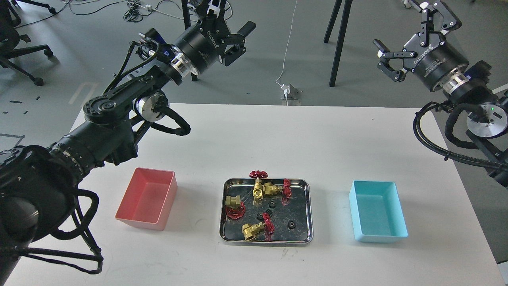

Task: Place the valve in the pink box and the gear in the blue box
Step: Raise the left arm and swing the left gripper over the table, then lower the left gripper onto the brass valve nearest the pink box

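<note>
Several brass valves with red handwheels lie in a shiny steel tray (303,210) at the table's middle: one (258,183) at the back rim, one (276,189) beside it, one (234,206) at the left, one (256,229) at the front. Small black gears (272,204) (291,225) sit between them. The pink box (147,198) stands left of the tray and the blue box (377,216) right of it; both look empty. My left gripper (232,18) is open, high beyond the table's far left. Raised at the far right, my right gripper (406,26) is open too. Neither holds anything.
The white table (254,139) ends in front of both grippers. Beyond it are grey floor, black tripod legs (337,39), cables and an office chair base (24,51). My left arm's links hang over the table's left edge, near the pink box.
</note>
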You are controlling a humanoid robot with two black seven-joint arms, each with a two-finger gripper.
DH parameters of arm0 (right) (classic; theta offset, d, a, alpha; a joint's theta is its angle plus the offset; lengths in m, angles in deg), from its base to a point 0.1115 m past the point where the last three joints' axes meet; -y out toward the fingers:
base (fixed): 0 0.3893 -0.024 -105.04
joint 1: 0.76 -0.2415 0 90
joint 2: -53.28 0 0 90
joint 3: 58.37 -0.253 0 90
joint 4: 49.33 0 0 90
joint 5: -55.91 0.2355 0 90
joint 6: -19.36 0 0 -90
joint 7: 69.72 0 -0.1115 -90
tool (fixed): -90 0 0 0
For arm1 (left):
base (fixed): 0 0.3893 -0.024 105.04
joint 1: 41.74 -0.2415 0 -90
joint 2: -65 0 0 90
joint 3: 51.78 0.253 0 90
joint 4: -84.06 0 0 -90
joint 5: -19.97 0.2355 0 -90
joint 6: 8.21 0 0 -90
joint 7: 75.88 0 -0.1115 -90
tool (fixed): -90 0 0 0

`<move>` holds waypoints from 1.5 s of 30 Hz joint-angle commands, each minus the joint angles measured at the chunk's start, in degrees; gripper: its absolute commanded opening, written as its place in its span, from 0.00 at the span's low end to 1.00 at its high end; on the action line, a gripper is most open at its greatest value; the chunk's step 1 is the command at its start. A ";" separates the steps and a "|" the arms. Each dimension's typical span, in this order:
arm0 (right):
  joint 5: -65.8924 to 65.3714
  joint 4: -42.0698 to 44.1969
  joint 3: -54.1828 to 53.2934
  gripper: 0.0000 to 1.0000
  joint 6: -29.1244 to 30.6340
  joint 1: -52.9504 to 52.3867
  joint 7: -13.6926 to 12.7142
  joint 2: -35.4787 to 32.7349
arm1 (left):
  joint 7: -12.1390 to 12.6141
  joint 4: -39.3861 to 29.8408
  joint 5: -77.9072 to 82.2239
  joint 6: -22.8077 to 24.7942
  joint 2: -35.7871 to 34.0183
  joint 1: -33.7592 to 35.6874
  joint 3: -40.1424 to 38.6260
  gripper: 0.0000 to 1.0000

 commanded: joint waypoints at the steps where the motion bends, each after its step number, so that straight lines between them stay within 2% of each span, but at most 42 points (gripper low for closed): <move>1: -0.26 0.13 0.17 1.00 0.00 0.46 0.05 0.17 | 0.00 0.00 -0.19 -0.04 -0.97 -0.41 -0.38 1.00; 5: -0.17 1.28 -1.76 1.00 0.00 0.46 0.05 0.25 | 0.00 1.22 -1.41 -0.04 -2.71 -0.33 -0.99 1.00; 7: 0.18 2.24 -3.69 1.00 0.00 0.02 0.05 0.25 | 0.00 4.20 -3.95 -0.04 -3.95 -0.50 -2.57 1.00; 9: 0.71 3.38 -5.88 1.00 0.00 -0.68 -0.04 0.34 | 0.00 5.62 -6.59 -0.04 -1.51 -0.33 -5.03 1.00; 11: 0.80 3.65 -7.38 1.00 0.00 -1.29 -0.04 0.60 | 0.00 3.87 -7.83 -0.04 2.71 0.11 -7.40 1.00; 13: 0.80 3.56 -8.00 1.00 0.00 -1.56 -0.04 1.22 | 0.00 -0.77 -7.92 -0.04 3.86 0.03 -10.38 1.00; 16: 0.88 3.74 -8.18 1.00 0.00 -2.52 -0.04 1.66 | 0.00 -12.44 -7.05 -0.04 2.38 0.29 -12.16 1.00; 19: 0.80 3.13 -7.74 1.00 0.00 -3.23 0.05 1.40 | 0.00 -22.30 -2.58 -0.04 -5.69 3.61 -9.80 1.00; 20: 0.71 2.95 -7.83 1.00 0.00 -3.23 0.05 1.31 | 0.00 -23.81 -1.86 -1.04 -7.63 5.54 -6.30 1.00; 25: 0.80 3.04 -8.27 1.00 0.00 -2.88 0.40 1.39 | 0.00 -30.84 0.16 -12.19 -14.67 19.86 23.30 0.99; 29: 0.80 3.56 -8.96 1.00 0.00 -2.88 0.49 1.66 | 0.00 -38.92 7.61 -20.55 -15.82 33.56 43.61 0.98; 33: 0.97 2.78 -11.78 1.00 -3.11 -3.14 -0.12 3.23 | 0.00 -43.68 24.10 -22.93 -13.72 42.81 60.04 0.98; 35: 0.88 2.69 -11.96 1.00 -5.66 -4.01 -0.30 4.55 | 0.00 -43.95 33.43 -25.74 -11.87 44.14 66.21 0.98; 37: 0.88 2.77 -11.78 1.00 -9.52 -6.47 -0.48 5.00 | 0.00 -43.77 41.01 -31.09 -10.55 43.80 72.45 0.98; 40: 0.80 3.56 -11.34 1.00 -14.10 -9.20 -2.58 6.22 | 0.00 -43.25 46.38 -37.95 -8.88 41.08 80.46 0.98; 45: 0.71 6.72 -10.99 1.00 -17.62 -10.79 -7.94 9.65 | 0.00 -39.74 52.18 -40.25 -9.40 32.83 83.47 0.98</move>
